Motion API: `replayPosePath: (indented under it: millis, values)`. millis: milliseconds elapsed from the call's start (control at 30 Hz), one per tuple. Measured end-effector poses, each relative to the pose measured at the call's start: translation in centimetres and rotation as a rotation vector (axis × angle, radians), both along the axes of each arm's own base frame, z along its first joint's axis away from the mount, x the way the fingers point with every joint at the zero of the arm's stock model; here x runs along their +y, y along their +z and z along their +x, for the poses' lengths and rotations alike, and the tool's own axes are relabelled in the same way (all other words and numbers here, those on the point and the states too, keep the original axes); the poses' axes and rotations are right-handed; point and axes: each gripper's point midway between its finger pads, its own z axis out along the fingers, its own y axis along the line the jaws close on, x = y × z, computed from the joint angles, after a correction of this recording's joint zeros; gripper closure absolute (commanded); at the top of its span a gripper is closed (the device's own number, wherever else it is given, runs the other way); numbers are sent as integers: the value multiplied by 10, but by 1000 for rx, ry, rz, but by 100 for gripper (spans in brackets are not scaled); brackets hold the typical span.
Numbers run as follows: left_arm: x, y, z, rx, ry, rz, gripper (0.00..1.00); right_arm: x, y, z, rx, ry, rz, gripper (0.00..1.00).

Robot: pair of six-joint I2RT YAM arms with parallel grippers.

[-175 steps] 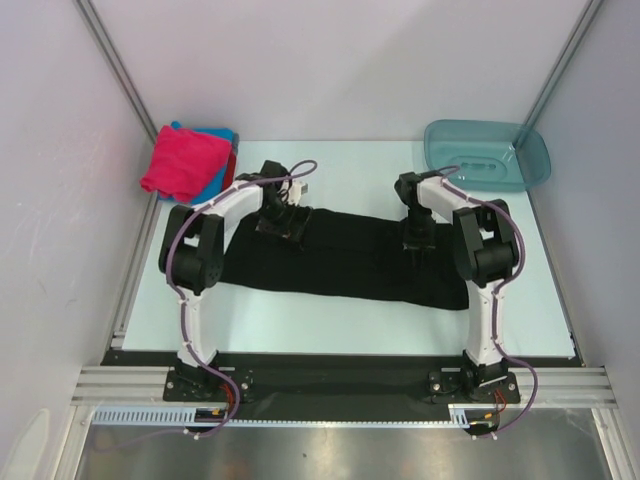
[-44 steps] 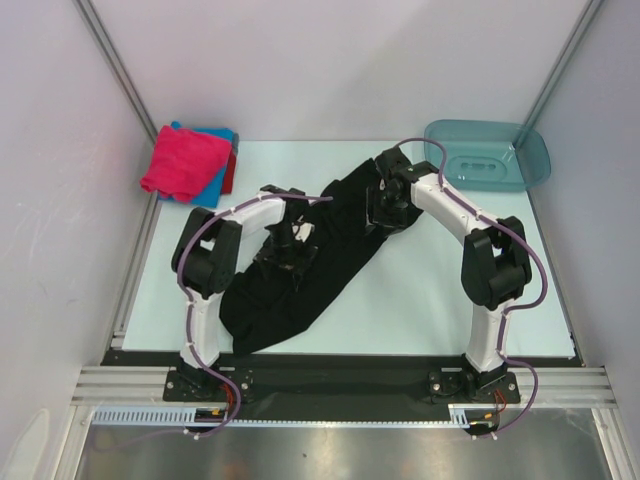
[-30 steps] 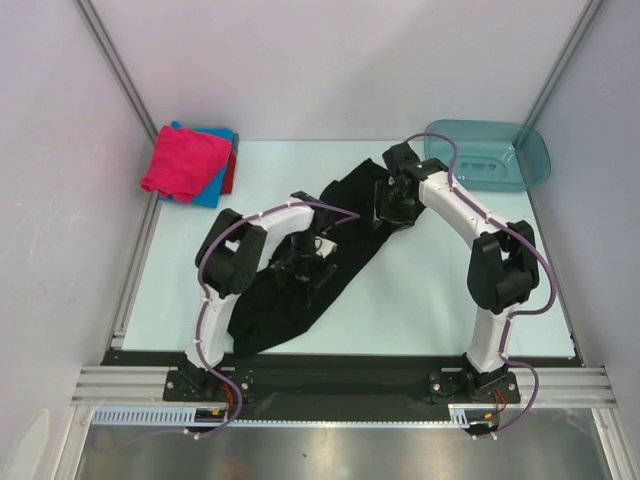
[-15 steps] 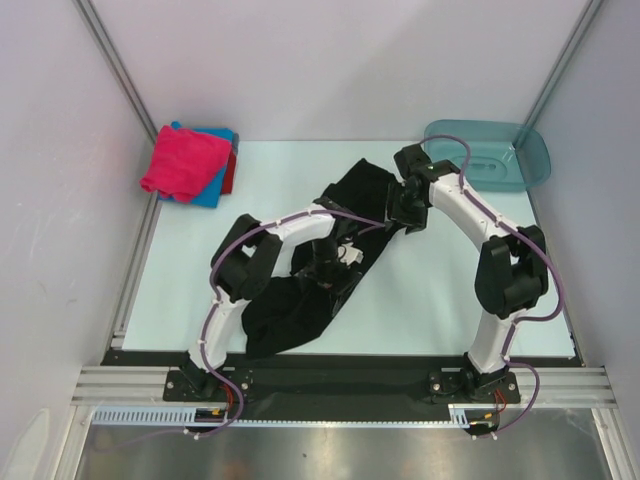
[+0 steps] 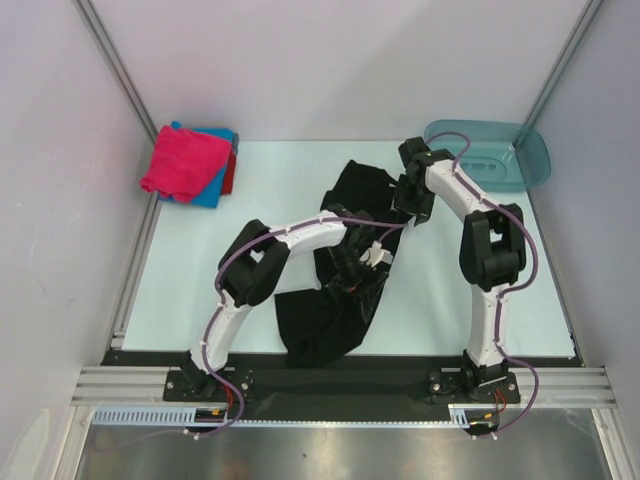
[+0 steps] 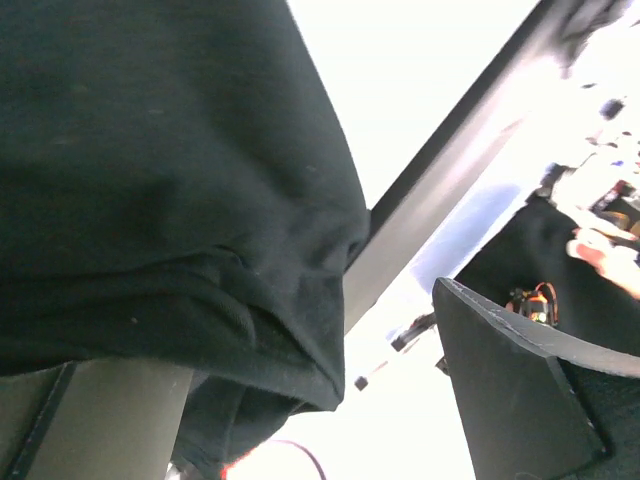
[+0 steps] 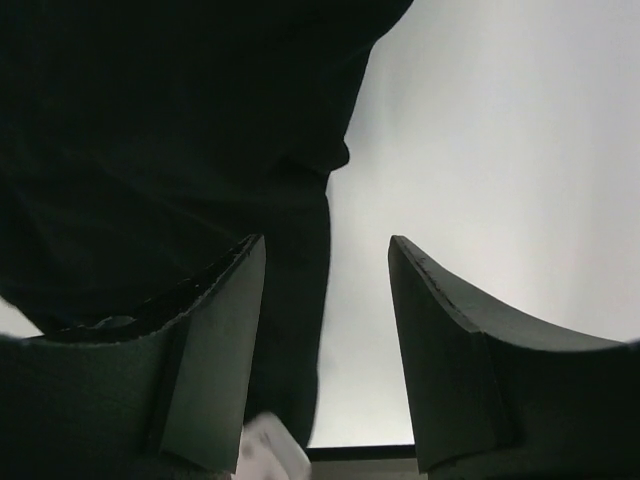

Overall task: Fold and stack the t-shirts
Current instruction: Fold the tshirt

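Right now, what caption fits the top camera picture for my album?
Left gripper and right gripper, both open, over a crumpled black t-shirt; folded shirts stacked far left.

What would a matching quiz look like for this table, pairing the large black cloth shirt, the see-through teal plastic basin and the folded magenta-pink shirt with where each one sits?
Things:
1. large black cloth shirt
2. translucent teal plastic basin
3. folded magenta-pink shirt

Places:
A. far left corner, on top of a blue folded shirt
B. middle of the table, bunched up
C. far right corner

Pairs: 1-B, 2-C, 3-A
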Motion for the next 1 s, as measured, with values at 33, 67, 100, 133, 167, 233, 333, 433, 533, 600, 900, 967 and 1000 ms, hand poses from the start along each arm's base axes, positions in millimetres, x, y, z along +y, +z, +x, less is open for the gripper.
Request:
replayPosePath:
  millis: [33,67,100,133,167,233,333,433,533,600,900,967,1000]
  values:
    - [-7,2,0,6,3,-33,0,0,-7,1,12,-1,-3,42]
    - [-15,5,0,7,3,-69,0,1,-14,2,27,-1,-7,42]
    - [-21,8,1,6,1,-100,0,1,-20,4,39,-1,-11,42]
    - [-27,12,2,3,-3,-131,0,2,-27,7,50,-1,-14,42]
    - [-32,16,4,-3,-6,-156,0,3,-31,8,54,-1,-14,42]
    - [-38,23,9,-24,-12,-193,0,4,-39,13,64,0,-13,42]
    - [-38,30,21,-80,-5,-205,0,10,-51,23,72,4,-6,41]
    - [-20,45,52,-186,56,-182,0,17,-64,33,87,13,13,40]
    - [18,68,101,-317,203,-149,0,30,-65,44,103,36,64,40]
    - [57,88,140,-406,354,-124,0,43,-63,59,89,56,105,40]
    - [135,125,206,-575,649,-62,0,126,-49,110,-27,203,496,32]
    - [128,118,202,-555,630,-52,0,144,-44,116,-55,242,599,32]
    - [126,114,200,-545,621,-47,0,149,-43,118,-64,254,628,32]
